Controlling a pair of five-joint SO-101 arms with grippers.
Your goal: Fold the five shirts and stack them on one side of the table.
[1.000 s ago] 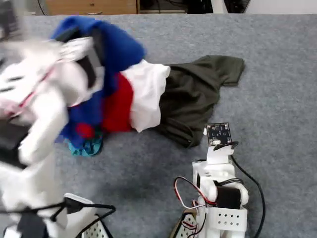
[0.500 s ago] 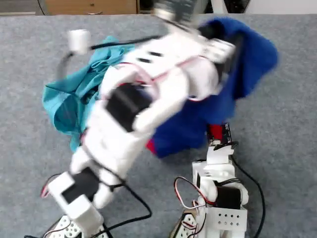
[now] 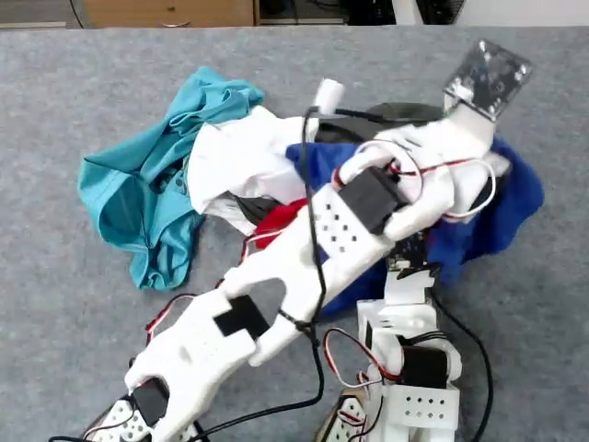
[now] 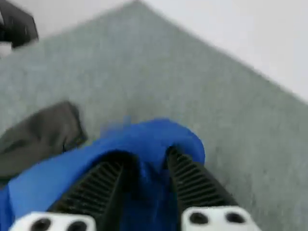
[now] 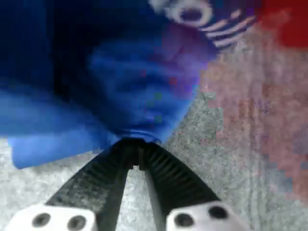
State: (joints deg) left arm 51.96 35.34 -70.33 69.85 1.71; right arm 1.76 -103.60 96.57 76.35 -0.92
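My left gripper (image 4: 144, 161) is opening slightly on the blue shirt (image 4: 159, 137), with blue cloth bunched between its black fingers. In the high view the left arm (image 3: 359, 216) stretches diagonally across the pile to the right side, where the blue shirt (image 3: 502, 212) lies draped. A teal shirt (image 3: 138, 198), a white shirt (image 3: 235, 161), a red shirt (image 3: 276, 221) and a dark olive shirt (image 3: 405, 112) lie heaped in the middle. My right gripper (image 5: 132, 151) is shut, its tips touching the edge of the blue shirt (image 5: 120, 72). The right arm (image 3: 405, 359) sits folded near the front edge.
Grey carpet-like table surface (image 3: 83, 350) lies bare at front left and at far right (image 3: 552, 295). The left arm's cables (image 3: 322, 138) trail over the pile. Wooden furniture (image 3: 166, 11) stands beyond the far edge.
The left arm swung from the left side across to the right, carrying the blue shirt off the pile and lowering it there. The teal shirt is uncovered. The right arm stayed still.
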